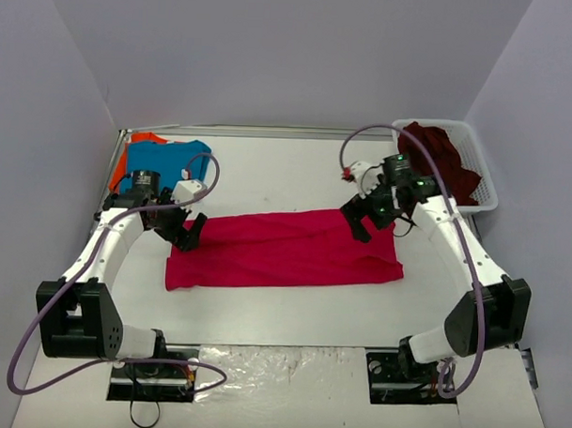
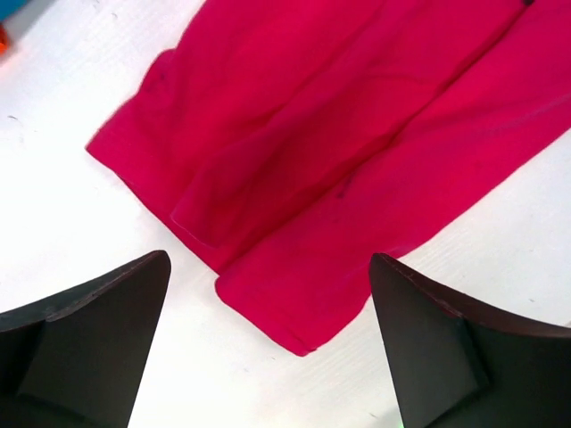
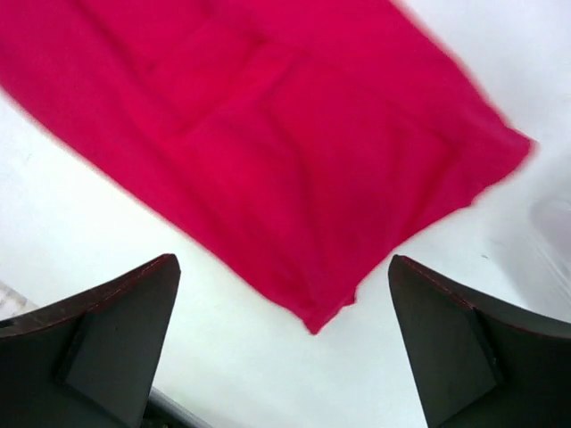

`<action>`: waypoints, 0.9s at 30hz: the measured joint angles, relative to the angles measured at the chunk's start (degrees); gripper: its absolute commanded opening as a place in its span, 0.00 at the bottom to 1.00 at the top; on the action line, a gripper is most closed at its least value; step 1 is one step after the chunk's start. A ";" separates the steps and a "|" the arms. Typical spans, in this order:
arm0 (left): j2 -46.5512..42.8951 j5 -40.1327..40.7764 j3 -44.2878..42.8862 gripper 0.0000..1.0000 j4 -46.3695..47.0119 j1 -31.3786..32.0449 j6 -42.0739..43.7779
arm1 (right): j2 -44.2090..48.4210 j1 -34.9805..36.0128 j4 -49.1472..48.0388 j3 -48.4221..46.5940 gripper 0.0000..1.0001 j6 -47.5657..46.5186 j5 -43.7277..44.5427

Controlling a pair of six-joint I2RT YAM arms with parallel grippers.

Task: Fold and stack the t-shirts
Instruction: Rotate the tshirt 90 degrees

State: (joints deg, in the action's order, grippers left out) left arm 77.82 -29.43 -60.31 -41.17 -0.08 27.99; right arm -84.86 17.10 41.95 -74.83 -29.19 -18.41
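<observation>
Top external: crimson-pink t-shirt [image 1: 285, 250], ends partly hidden by left gripper [image 1: 188, 233] and right gripper [image 1: 354, 225], both spread wide and empty; orange t-shirt [image 1: 117, 168] mostly under blue t-shirt [image 1: 166, 158].

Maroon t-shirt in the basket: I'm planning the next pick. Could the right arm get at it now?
Probably yes. The dark maroon t-shirt lies uncovered in the white mesh basket, close beside the right arm, whose fingers stand open and empty; nothing lies between.
</observation>
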 measured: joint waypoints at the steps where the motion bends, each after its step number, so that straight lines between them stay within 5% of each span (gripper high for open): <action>1: -0.72 0.81 0.52 0.94 0.81 0.55 -0.04 | 1.97 -2.62 -2.16 1.46 1.00 0.07 -0.85; 3: -2.03 2.01 1.49 0.94 2.27 1.97 -0.07 | 3.65 -6.69 -4.94 3.87 0.97 0.28 -1.60; 6: -3.28 3.61 2.03 0.94 3.39 3.87 -0.07 | 0.83 -8.92 -6.91 5.46 0.46 0.48 -1.33; 7: -3.41 3.89 2.03 0.94 3.72 4.17 -0.04 | -0.83 -8.76 -7.30 5.77 0.17 0.70 -1.27; 9: -3.58 4.13 2.03 0.94 3.93 4.20 -0.02 | -3.87 -8.44 -7.93 6.51 0.03 1.22 -0.68; 20: -5.57 4.35 2.03 0.94 4.00 4.15 -0.20 | -13.70 -8.11 -5.95 8.63 0.00 0.35 3.13; 27: -7.32 5.53 2.03 0.94 4.17 3.61 -1.05 | -25.22 -8.13 -4.39 2.05 0.00 -0.42 3.80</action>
State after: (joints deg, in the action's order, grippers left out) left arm 70.50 -23.90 -58.28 -36.99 3.53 26.94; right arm -110.08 8.97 37.56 -72.77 -29.61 -14.61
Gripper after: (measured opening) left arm 0.942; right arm 0.001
